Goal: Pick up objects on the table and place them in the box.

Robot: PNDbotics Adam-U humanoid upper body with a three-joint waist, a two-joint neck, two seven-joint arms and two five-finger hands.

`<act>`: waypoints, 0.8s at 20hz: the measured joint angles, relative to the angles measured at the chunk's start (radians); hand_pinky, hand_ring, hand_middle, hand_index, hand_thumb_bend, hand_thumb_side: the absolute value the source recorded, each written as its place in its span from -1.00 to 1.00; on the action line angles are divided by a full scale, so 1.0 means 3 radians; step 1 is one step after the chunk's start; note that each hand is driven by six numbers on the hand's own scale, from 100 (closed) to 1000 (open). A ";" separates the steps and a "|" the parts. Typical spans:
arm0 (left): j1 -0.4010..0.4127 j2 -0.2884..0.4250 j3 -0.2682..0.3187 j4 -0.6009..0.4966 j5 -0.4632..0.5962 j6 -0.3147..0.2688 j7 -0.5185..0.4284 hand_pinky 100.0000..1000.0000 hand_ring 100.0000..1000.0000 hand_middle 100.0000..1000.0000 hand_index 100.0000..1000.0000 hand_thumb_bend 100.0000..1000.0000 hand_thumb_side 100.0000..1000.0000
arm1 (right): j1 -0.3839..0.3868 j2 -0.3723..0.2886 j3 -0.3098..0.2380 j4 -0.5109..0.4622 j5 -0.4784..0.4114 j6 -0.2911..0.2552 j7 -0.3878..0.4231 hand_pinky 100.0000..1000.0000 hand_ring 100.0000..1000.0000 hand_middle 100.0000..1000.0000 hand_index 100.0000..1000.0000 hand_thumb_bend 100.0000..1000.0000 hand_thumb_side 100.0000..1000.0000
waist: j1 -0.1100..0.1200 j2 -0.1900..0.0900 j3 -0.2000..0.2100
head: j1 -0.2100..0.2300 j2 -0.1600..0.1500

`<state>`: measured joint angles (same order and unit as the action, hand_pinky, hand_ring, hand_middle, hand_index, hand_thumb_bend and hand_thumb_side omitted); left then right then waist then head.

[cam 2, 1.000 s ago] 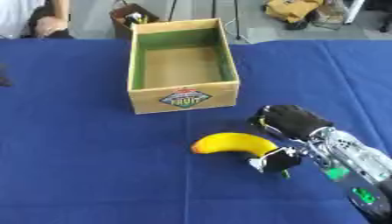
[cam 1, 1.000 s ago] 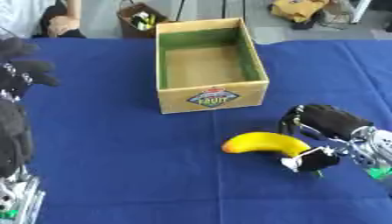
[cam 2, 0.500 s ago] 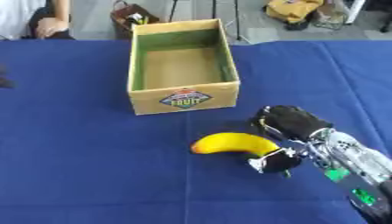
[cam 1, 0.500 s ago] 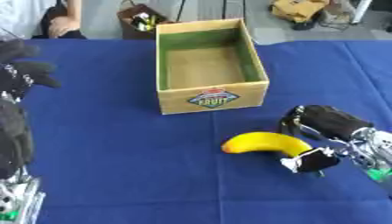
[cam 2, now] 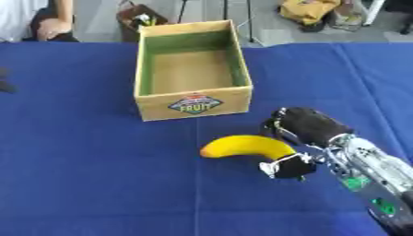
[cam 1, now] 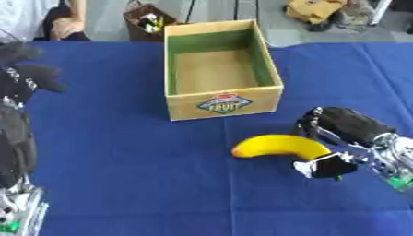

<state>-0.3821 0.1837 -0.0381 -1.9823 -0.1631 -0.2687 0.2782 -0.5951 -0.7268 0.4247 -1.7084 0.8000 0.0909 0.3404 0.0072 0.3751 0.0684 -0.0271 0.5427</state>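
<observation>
1. Nearest to me, at the lower right, my right hand point(cam 2: 303, 145) lies low over the blue table point(cam 1: 145, 175). Its fingers point(cam 2: 292, 120) and thumb point(cam 2: 282, 167) are closed around the right end of the banana point(cam 1: 278, 146), fingers at its far side and thumb at its near side. The hand is closed on the fruit.
2. The banana is yellow and lies flat on the cloth, curved with its ends pointing toward me, just in front of the box and outside it.
3. At the left edge, my left hand point(cam 1: 24, 78) shows as a dark shape above the arm. I cannot tell how its fingers are set.
4. Farther off, the box point(cam 1: 224, 103) stands upright near the middle of the table. It is a cardboard box with green inner walls and a fruit label on its near face. Nothing lies inside it.
</observation>
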 measured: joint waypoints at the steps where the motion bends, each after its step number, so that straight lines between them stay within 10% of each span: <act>1: -0.0001 0.0000 0.0000 0.0000 0.0000 0.0000 0.0000 -0.12 0.10 0.22 0.50 -1.00 1.00 | 0.0011 -0.0003 -0.0006 -0.0025 -0.0014 0.0009 -0.0009 0.04 0.07 -0.32 0.00 -0.81 -0.22 | 0.0000 -0.0001 -0.0001 | 0.0001 0.0000; 16: 0.0000 0.0000 0.0000 0.0000 -0.0001 0.0011 -0.0006 -0.11 0.10 0.23 0.50 -1.00 1.00 | 0.0163 -0.0177 -0.0241 -0.0671 -0.0352 0.0269 -0.0161 0.00 -0.02 -0.43 -0.11 -0.88 -0.19 | 0.0001 -0.0038 -0.0046 | 0.0028 0.0000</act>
<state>-0.3822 0.1837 -0.0381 -1.9823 -0.1633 -0.2654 0.2763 -0.5460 -0.7797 0.3522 -1.9096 0.6943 0.1717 0.2921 0.0076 0.3636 0.0545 -0.0187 0.5427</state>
